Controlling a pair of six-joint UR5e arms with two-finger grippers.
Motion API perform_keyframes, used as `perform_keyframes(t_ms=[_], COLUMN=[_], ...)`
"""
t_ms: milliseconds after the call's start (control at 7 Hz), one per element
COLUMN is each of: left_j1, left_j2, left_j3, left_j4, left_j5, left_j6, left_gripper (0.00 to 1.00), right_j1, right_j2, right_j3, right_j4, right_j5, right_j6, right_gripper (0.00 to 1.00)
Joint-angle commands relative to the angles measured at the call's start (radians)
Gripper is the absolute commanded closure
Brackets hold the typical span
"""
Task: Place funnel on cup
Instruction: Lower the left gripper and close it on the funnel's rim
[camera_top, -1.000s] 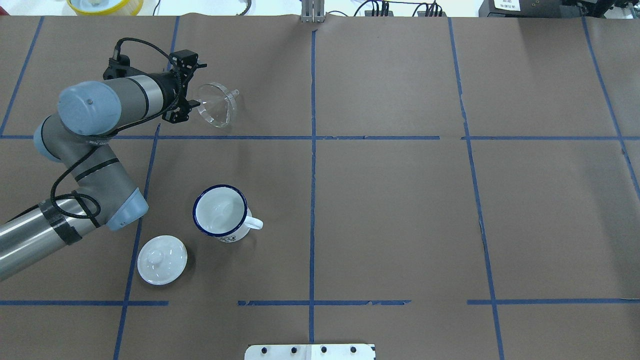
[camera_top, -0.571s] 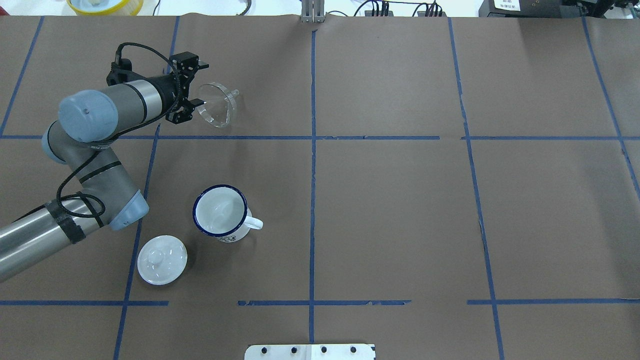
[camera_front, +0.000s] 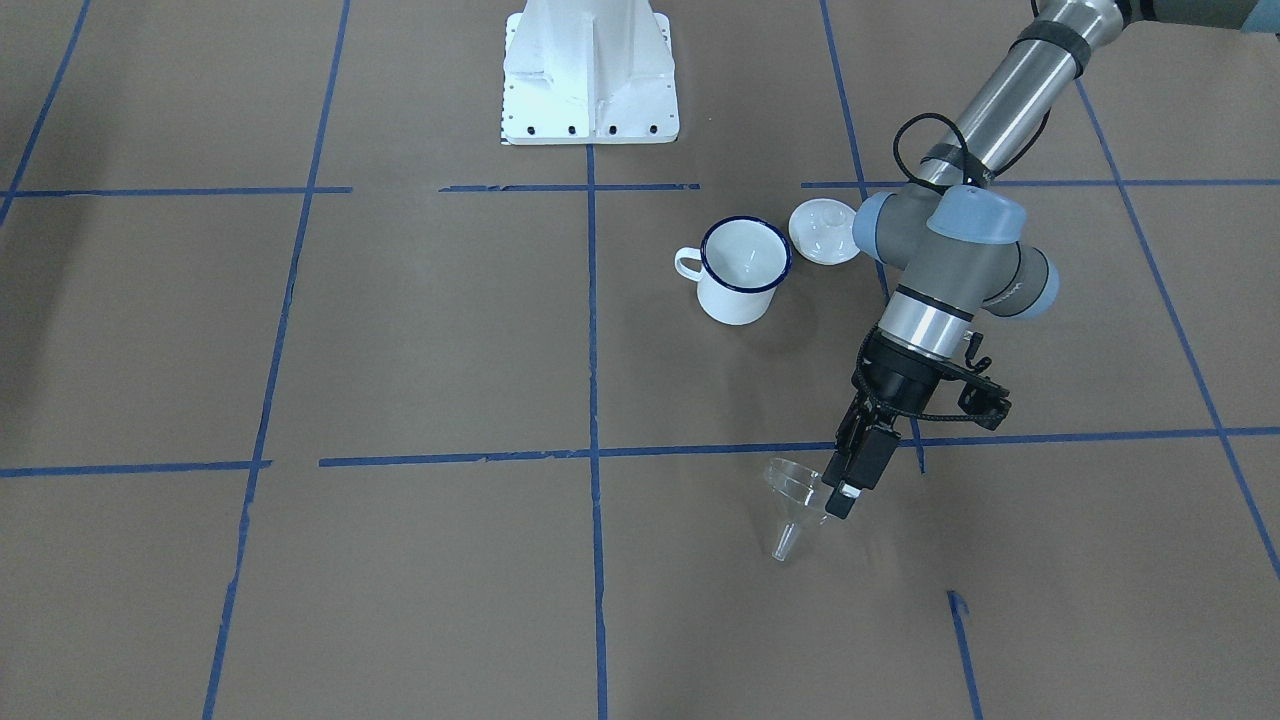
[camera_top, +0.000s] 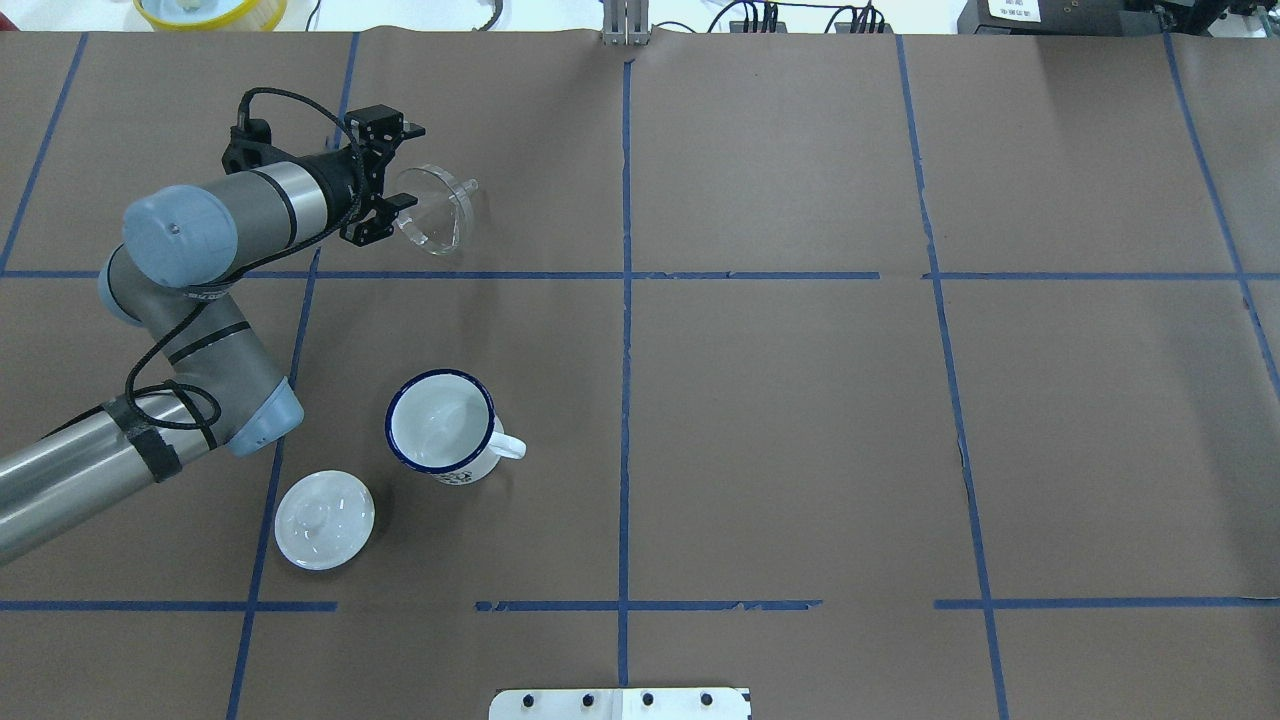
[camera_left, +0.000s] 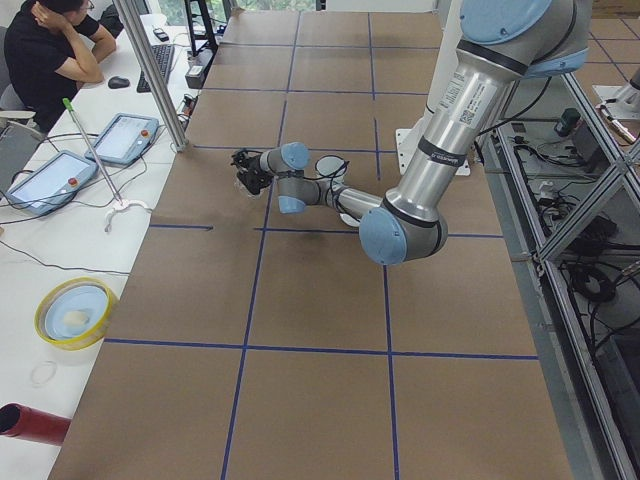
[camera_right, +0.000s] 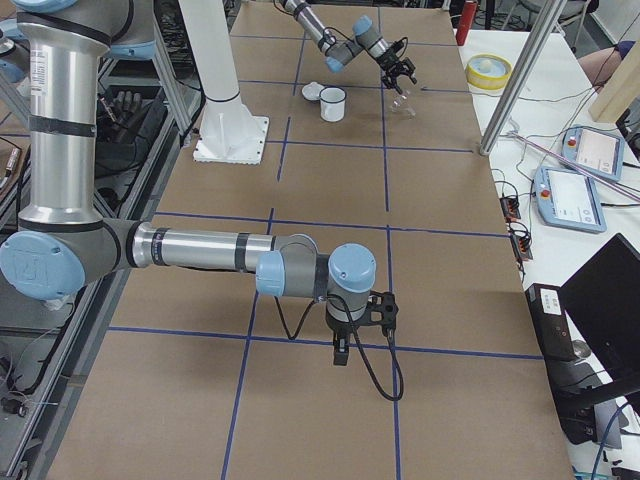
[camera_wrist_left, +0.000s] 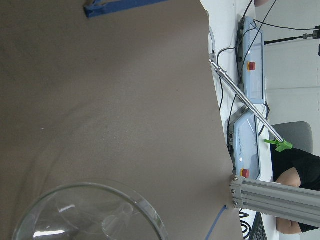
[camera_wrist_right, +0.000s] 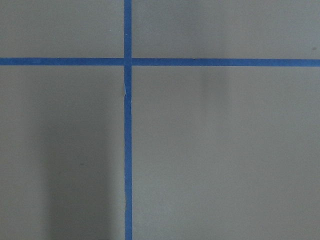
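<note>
The clear funnel (camera_top: 433, 208) lies on its side on the far left of the table, its spout toward the table's far side. My left gripper (camera_top: 397, 205) is open at the near edge of its wide rim. From the front, the funnel (camera_front: 795, 497) sits just left of the left gripper (camera_front: 842, 497). Its round mouth (camera_wrist_left: 90, 215) fills the bottom of the left wrist view. The white cup (camera_top: 441, 428) with a dark blue rim stands upright nearer the robot, well apart from the funnel. My right gripper (camera_right: 340, 350) points down at bare paper; I cannot tell its state.
A round white knobbed lid (camera_top: 324, 520) lies left of the cup, beside my left arm's elbow. The white robot base (camera_front: 590, 72) stands at the near table edge. A yellow bowl (camera_top: 210, 10) and cables lie beyond the far edge. A person (camera_left: 50, 50) sits at the side desk.
My left wrist and elbow have shifted slightly to the right, and the wrist turned a little. The funnel stays on the table and has barely moved. The cup and lid are unmoved.
</note>
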Motion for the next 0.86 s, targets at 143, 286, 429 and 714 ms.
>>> perform_keyframes(t_ms=[143,286,429,714], left_j1=[-0.001,-0.001,-0.001,0.001], left_j2=[-0.013,-0.013,-0.013,-0.013], left_j3=[0.020,0.020,0.025,0.030], left_j4=[-0.026,-0.029,-0.030,-0.030], left_j5=[0.002,0.002,0.002,0.002], left_j6=[0.001,0.001,0.001,0.001], left_gripper=[0.49,0.58,0.58,0.58], right_j1=[0.000,0.000,0.000,0.000], right_j2=[0.000,0.000,0.000,0.000], right_j3=[0.001,0.001,0.001,0.001], right_j4=[0.000,0.000,0.000,0.000], right_j5=[0.000,0.000,0.000,0.000], right_j6=[0.000,0.000,0.000,0.000], right_gripper=[0.00,0.00,0.00,0.00])
